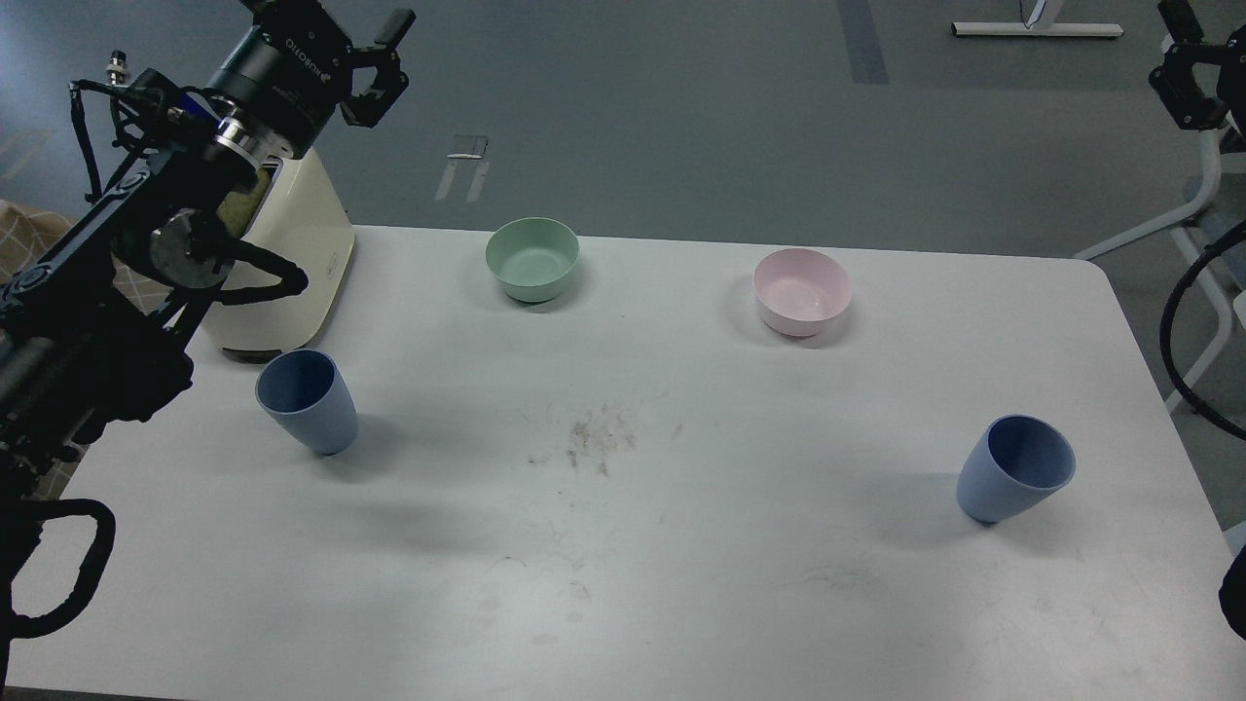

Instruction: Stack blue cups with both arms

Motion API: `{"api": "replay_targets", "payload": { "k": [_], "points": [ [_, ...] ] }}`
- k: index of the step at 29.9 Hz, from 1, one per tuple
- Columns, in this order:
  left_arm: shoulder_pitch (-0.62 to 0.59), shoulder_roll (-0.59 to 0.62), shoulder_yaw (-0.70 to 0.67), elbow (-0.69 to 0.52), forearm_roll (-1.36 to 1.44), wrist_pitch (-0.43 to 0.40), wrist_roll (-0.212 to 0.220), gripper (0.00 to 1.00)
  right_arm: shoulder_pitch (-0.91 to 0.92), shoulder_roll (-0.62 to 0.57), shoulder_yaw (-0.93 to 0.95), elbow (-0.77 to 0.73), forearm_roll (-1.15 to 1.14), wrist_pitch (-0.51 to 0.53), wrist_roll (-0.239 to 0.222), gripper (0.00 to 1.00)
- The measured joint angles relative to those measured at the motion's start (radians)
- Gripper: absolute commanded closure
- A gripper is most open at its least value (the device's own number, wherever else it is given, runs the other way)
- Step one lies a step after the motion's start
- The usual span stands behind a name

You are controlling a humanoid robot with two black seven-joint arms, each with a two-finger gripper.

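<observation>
Two blue cups stand upright and far apart on the white table (623,584). One cup (307,401) is at the left, just in front of a cream appliance. The other cup (1015,469) is at the right, near the front. Both are empty. My left gripper (362,39) hangs high at the upper left, well above and behind the left cup. Its one visible finger (393,27) is spread wide and nothing is held. The other finger is cut off by the top edge. My right gripper (1190,73) is a small dark shape at the upper right edge, far behind the right cup.
A pale green bowl (532,258) and a pink bowl (801,290) sit at the back of the table. A cream appliance (292,263) stands at the back left, partly behind my left arm. Dark smudges (594,443) mark the table's middle. A white stand leg (1158,229) is off to the right.
</observation>
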Motion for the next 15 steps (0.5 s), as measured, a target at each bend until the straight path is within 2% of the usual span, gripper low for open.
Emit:
{"api": "replay_targets", "payload": {
  "k": [6, 15],
  "points": [
    [0.002, 0.0, -0.001, -0.002, 0.0, -0.017, -0.015, 0.02, -0.005, -0.002, 0.001, -0.002, 0.0, 0.0, 0.0, 0.0],
    [-0.002, 0.0, -0.005, 0.0, -0.001, -0.019, -0.016, 0.02, -0.006, -0.002, 0.002, -0.003, 0.0, 0.0, 0.0, 0.0]
  ]
}}
